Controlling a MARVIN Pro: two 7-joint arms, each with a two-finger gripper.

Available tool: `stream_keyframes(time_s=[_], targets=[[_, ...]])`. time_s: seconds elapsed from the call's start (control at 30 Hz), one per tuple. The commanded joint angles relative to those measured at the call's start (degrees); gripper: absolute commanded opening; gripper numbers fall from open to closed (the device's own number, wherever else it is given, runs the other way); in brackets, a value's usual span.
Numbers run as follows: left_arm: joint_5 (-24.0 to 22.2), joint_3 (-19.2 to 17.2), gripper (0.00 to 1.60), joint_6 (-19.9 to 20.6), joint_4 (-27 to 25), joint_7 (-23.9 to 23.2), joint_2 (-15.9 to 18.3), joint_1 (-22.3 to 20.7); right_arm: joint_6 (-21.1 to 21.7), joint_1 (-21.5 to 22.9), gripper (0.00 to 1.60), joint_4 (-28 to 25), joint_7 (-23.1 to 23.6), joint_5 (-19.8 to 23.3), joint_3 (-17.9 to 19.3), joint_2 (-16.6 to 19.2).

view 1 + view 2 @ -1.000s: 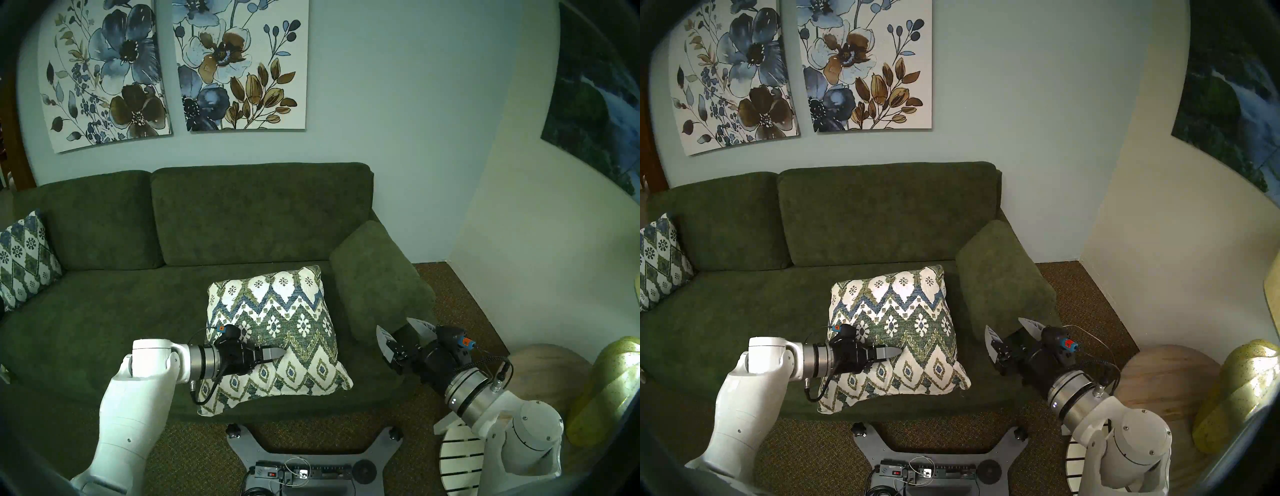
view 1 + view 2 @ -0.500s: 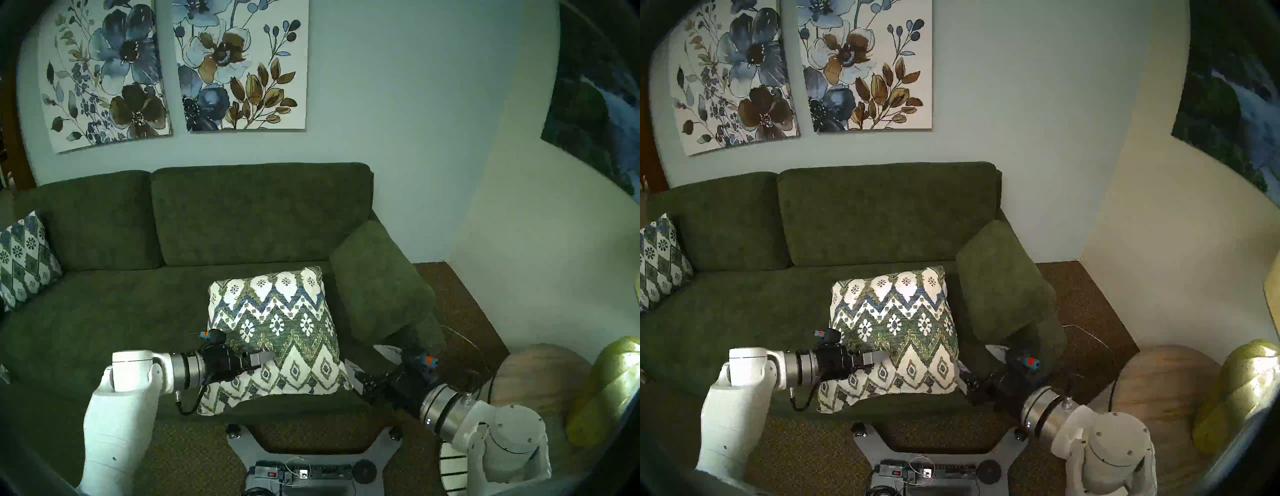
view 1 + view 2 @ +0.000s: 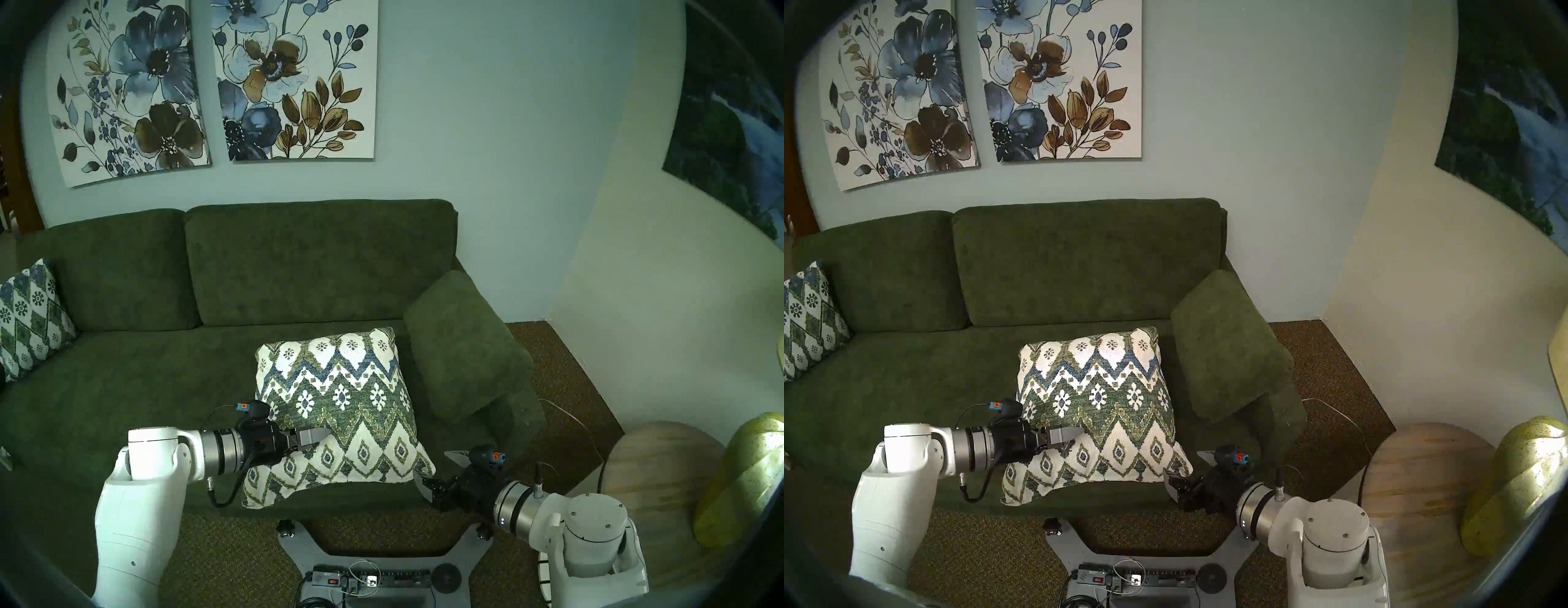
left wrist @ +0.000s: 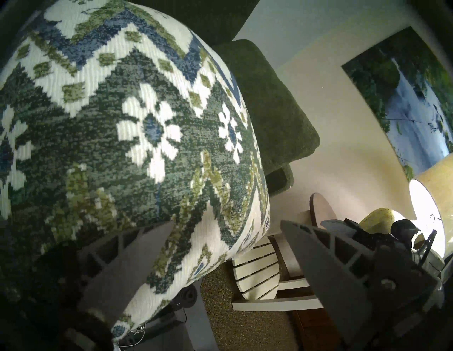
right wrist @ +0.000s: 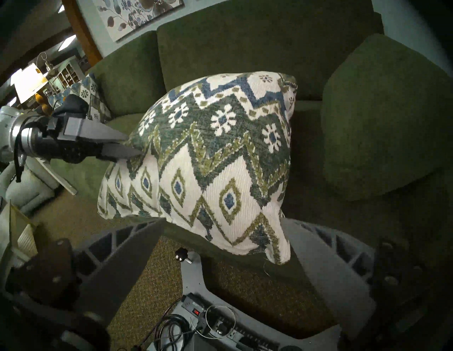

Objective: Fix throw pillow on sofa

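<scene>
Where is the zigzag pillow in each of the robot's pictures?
Head stereo left: the throw pillow lies low in the middle, on the sofa seat.
Head stereo right: low middle too.
Left wrist: it fills the left half.
Right wrist: in the middle.
Shared landmark: the green armrest beside it.

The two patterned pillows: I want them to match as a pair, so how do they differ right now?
The throw pillow lies tilted on the seat near the front edge, beside the right armrest; the other pillow stands propped at the sofa's far left end. The throw pillow shows zigzag bands; the other shows a diamond lattice. The left gripper touches only the throw pillow. Both share cream, green and blue fabric.
</scene>
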Motion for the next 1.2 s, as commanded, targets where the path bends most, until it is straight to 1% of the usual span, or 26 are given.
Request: stream_keyframes(time_s=[0.0,0.2,0.4,0.67,0.73,0.83,1.07,1.17], targets=[[-0.57,-0.59,1.60,0.45,-0.92,-0.26,0.06,-0.88,-0.85,4.57,1.60,2.83,1.07,-0.97,-1.36,2.14],[-0.82,-0.95,1.60,1.41,-2.36,-0.01,0.14,-0.96,-1.37,7.76,1.60,8.36,2.07,-3.24,-3.37,4.15],[-1.04,-0.87,1.60,1.79,-2.84,0.53,0.02,-0.97,-2.00,10.07,1.60,11.83,2.98,-4.26,-4.62,4.94],[-1.08,-0.46,1.60,1.75,-2.98,1.00,-0.19,-1.01,-3.14,14.83,1.60,18.60,3.52,-5.73,-5.65,6.22],[-1.15,-0.51,1.60,1.82,-3.10,1.01,-0.22,-0.99,-2.89,16.12,1.60,19.91,1.65,-8.26,-6.70,6.43],[-1.34,-0.80,1.60,2.04,-3.22,0.93,-0.15,-1.06,-3.75,17.85,1.60,22.26,0.21,-9.48,-7.22,5.92],[-1.74,-1.55,1.60,2.16,-2.52,0.66,0.39,-1.43,-3.77,20.05,1.60,23.54,-0.13,-9.83,-7.69,5.72],[-1.99,-1.81,1.60,2.18,-1.97,0.46,0.64,-1.77,-3.16,20.68,1.60,24.00,-0.43,-10.73,-8.51,5.76]])
